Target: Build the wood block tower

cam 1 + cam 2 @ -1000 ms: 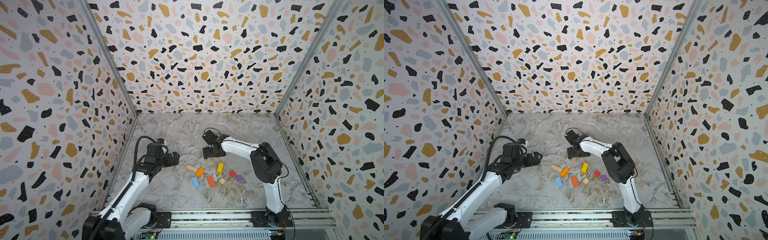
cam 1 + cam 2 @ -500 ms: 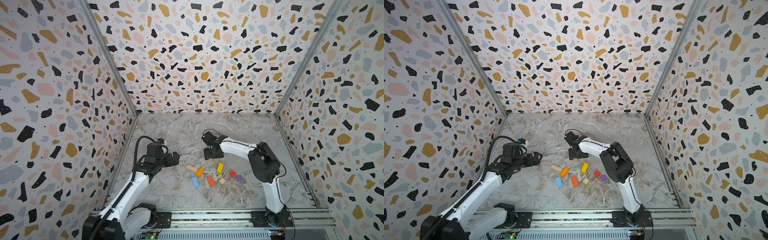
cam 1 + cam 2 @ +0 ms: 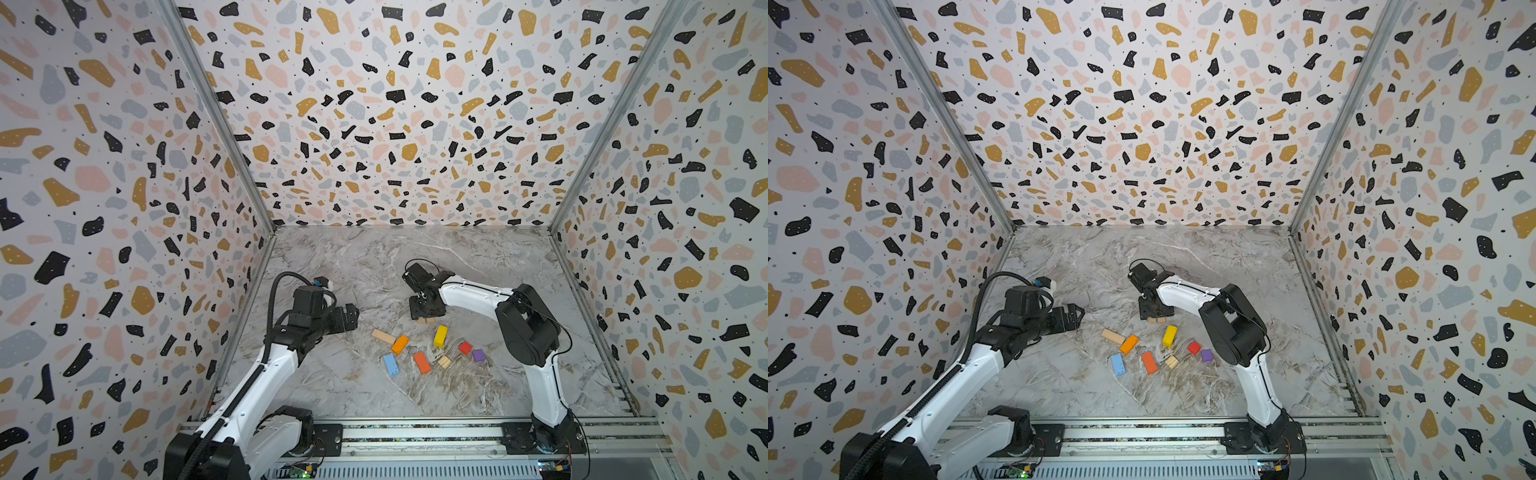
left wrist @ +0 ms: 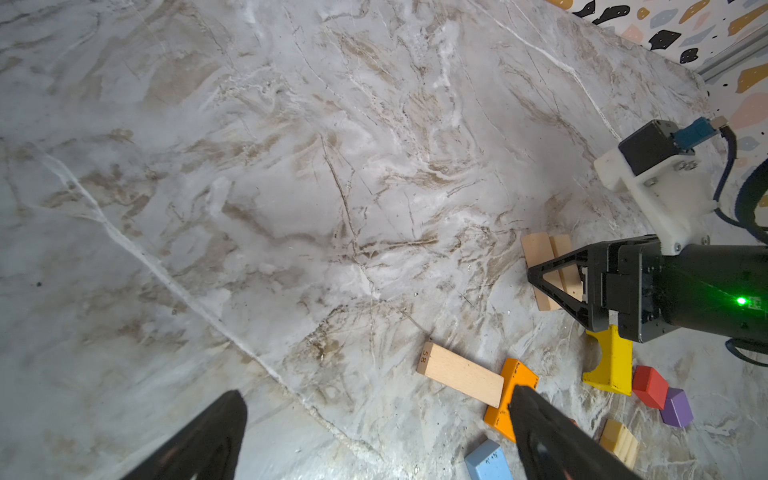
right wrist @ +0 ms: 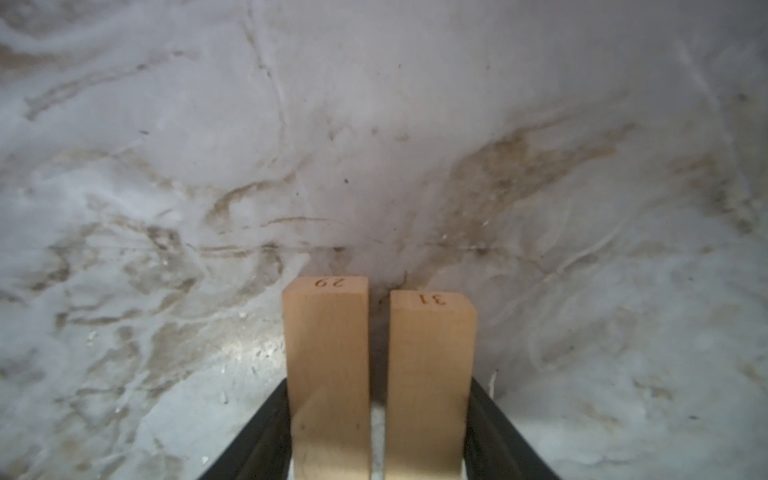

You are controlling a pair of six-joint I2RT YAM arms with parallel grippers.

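Two tan wood blocks point(image 5: 328, 353) point(image 5: 430, 365) lie side by side on the marble floor with a narrow gap between them. My right gripper point(image 5: 379, 386) points down over them, a finger pressed on each outer side; in both top views it point(image 3: 424, 312) point(image 3: 1155, 312) covers most of the pair point(image 3: 426, 320). Loose blocks lie in front: a tan oblong point(image 3: 383, 336), orange point(image 3: 400, 344), yellow point(image 3: 440, 336), red point(image 3: 465, 347), purple point(image 3: 478, 355), a tan cube point(image 3: 444, 361), orange-red point(image 3: 422, 363), blue point(image 3: 390, 365). No tower stands. My left gripper point(image 3: 353, 316) point(image 4: 378, 395) hovers open and empty to their left.
Patterned walls point(image 3: 124, 249) close in the floor on three sides. A metal rail point(image 3: 415, 432) with both arm bases runs along the front edge. Bare marble floor point(image 3: 374, 257) stretches behind the right gripper.
The right gripper's jaws have narrowed onto the pair of tan blocks. The left arm and the loose blocks have not moved.
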